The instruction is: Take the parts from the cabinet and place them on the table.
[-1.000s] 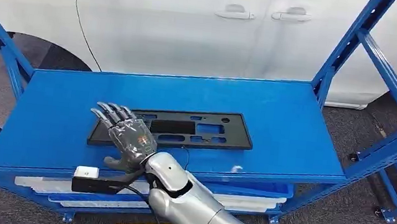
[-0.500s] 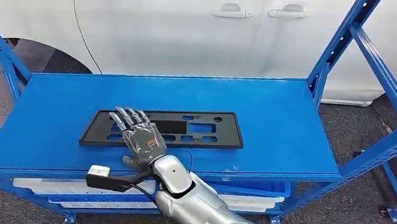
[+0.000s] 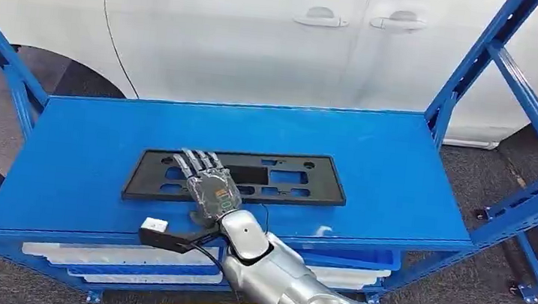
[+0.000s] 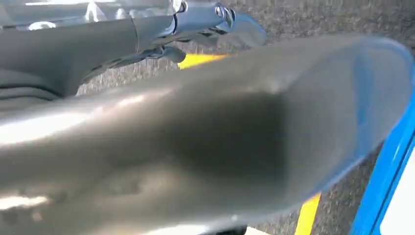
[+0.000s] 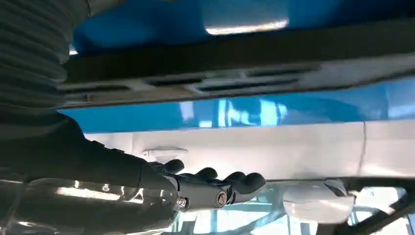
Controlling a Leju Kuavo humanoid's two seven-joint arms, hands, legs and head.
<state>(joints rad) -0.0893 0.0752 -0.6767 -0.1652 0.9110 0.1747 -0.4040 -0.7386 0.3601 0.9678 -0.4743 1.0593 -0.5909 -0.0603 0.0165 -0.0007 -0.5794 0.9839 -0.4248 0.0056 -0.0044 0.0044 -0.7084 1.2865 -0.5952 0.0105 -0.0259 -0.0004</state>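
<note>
The right robot hand (image 3: 211,188) reaches forward from the silver arm, fingers extended flat over the black plate (image 3: 263,178), palm down; whether it grips the plate cannot be told. The plate lies under and beyond it on the blue shelf (image 3: 371,151). The left wrist view is blurred.

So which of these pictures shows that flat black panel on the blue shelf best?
The head view: the black panel lies whole on the blue shelf, cutouts visible, the right hand over its middle. The right wrist view shows a blurred dark strip of it edge-on. The left wrist view is blurred; I cannot make it out there.
</note>
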